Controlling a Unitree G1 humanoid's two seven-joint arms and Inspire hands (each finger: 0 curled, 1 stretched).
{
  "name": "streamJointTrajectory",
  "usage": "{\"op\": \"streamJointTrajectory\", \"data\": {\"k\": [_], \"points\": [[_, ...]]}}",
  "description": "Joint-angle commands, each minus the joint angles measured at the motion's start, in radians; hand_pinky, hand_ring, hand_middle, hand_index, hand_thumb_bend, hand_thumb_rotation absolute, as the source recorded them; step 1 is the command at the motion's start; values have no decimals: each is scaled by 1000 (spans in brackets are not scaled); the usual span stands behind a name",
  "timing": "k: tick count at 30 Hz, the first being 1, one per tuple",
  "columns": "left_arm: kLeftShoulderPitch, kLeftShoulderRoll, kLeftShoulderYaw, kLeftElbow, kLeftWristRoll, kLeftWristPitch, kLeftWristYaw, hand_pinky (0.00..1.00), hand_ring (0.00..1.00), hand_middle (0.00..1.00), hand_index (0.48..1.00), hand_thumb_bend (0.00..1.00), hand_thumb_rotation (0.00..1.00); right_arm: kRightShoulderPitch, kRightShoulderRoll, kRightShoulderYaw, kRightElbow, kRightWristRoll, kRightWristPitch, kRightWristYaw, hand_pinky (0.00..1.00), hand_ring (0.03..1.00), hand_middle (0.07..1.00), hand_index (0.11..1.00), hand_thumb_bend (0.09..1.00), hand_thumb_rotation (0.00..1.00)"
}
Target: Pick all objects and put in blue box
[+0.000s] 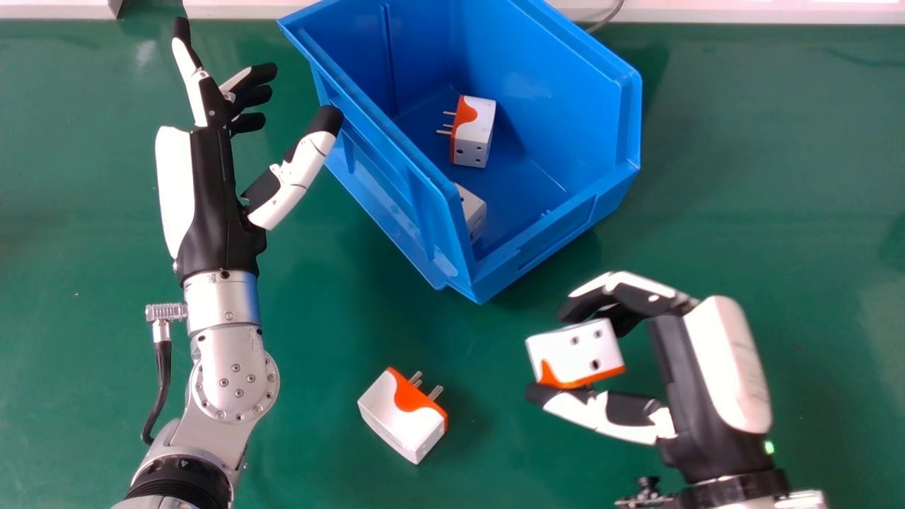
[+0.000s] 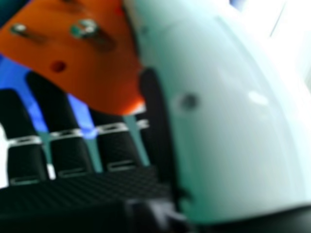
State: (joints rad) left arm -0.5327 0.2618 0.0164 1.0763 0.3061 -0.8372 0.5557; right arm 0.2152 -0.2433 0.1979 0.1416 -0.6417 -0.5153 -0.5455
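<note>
The angular blue plastic box (image 1: 558, 92) is smooth and glossy, and the blocky white-and-orange plastic plug (image 1: 397, 415) on the smooth green tabletop (image 1: 311, 445) has shiny metal pins (image 1: 435, 392).

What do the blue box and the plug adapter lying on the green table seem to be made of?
The blue box looks like moulded plastic, slightly glossy: ribbed walls, soft reflections. The adapter seems to be smooth, hard plastic, its white and orange parts having even colour and crisp edges. Its pins shine silvery, so probably metal; which metal is unclear.
</note>
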Motion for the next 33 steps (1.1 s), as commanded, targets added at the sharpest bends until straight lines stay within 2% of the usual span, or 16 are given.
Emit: {"op": "streamJointTrajectory", "data": {"k": [1,5,10,13,14,17,18,20,23,26,33], "points": [[-7,0,1,-15,-4,-5,3,716,771,791,814,757,604,-8,3,-21,-13,-10,-27,-44,436,458,499,456,503,0],[-10,-1,1,-13,-3,-5,5,716,771,791,814,757,604,-29,12,-44,-37,-26,-3,-65,434,458,503,448,503,0],[-12,1,-1,-7,1,-7,8,716,771,791,814,759,605,-93,28,-84,-121,-19,71,-25,434,458,504,448,504,0],[-16,3,-2,0,3,-9,9,716,771,791,814,756,604,-226,74,-92,-225,-21,175,36,395,458,515,459,502,0],[-16,3,-3,2,4,-8,10,716,771,791,814,755,604,-254,83,-91,-240,-20,194,50,410,454,514,457,503,0],[-17,1,-6,1,10,-8,16,716,771,791,814,754,603,-412,89,-80,-211,0,199,94,448,453,510,452,503,0],[-18,0,-7,2,11,-7,17,716,771,791,814,754,603,-496,79,-74,-154,3,182,104,458,457,504,448,503,0],[-19,-2,-8,5,12,-6,20,716,771,791,814,754,603,-598,60,-69,-59,5,152,110,411,468,503,452,503,0],[-20,-3,-7,10,8,-8,17,716,771,791,813,754,603,-810,20,-45,199,0,136,150,409,466,496,453,504,0],[-20,-4,-7,11,4,-11,16,717,771,791,813,754,603,-937,17,-22,371,1,152,169,375,469,504,471,502,0],[-22,-7,-12,15,9,-11,23,718,771,791,814,751,602,-1188,39,88,733,-64,209,149,369,455,521,485,500,0]]}}
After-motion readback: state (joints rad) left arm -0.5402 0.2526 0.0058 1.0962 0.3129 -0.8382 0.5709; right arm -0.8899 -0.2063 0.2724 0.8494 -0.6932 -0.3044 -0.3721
